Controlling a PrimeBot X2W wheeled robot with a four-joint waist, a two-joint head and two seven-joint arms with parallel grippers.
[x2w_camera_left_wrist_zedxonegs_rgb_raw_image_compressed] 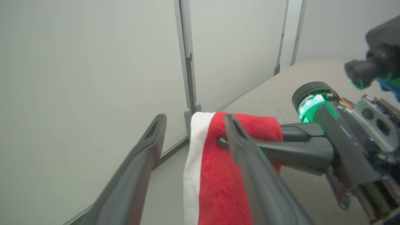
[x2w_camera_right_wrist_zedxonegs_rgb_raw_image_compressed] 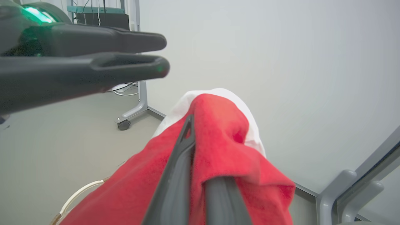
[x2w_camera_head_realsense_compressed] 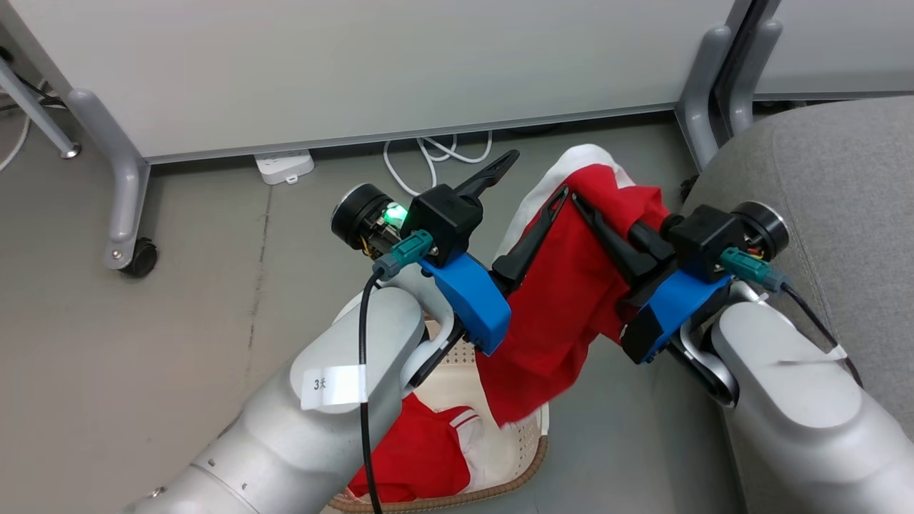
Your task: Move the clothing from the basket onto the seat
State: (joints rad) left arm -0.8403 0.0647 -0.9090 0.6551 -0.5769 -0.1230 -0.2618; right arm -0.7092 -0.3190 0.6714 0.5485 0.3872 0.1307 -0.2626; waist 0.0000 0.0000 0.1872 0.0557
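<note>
A red garment with white trim (x2w_camera_head_realsense_compressed: 564, 300) hangs above the floor between the basket and the seat, and my right gripper (x2w_camera_head_realsense_compressed: 580, 203) is shut on its upper edge. In the right wrist view the cloth (x2w_camera_right_wrist_zedxonegs_rgb_raw_image_compressed: 225, 137) drapes over my right gripper (x2w_camera_right_wrist_zedxonegs_rgb_raw_image_compressed: 195, 125) and covers one finger. My left gripper (x2w_camera_head_realsense_compressed: 537, 175) is open, its lower finger lying against the hanging cloth (x2w_camera_left_wrist_zedxonegs_rgb_raw_image_compressed: 215, 175). The left wrist view shows my left gripper (x2w_camera_left_wrist_zedxonegs_rgb_raw_image_compressed: 195, 118) spread wide, with the cloth's white edge between the fingers. A second red garment (x2w_camera_head_realsense_compressed: 421, 450) lies in the cream basket (x2w_camera_head_realsense_compressed: 532, 439). The grey seat (x2w_camera_head_realsense_compressed: 842, 178) is at the right.
Grey partition panels stand behind, on metal feet with a caster (x2w_camera_head_realsense_compressed: 139, 257). A white power strip (x2w_camera_head_realsense_compressed: 285, 168) and loose white cables (x2w_camera_head_realsense_compressed: 435, 153) lie on the floor at the panel's base. Another partition foot (x2w_camera_head_realsense_compressed: 703, 93) stands beside the seat's far corner.
</note>
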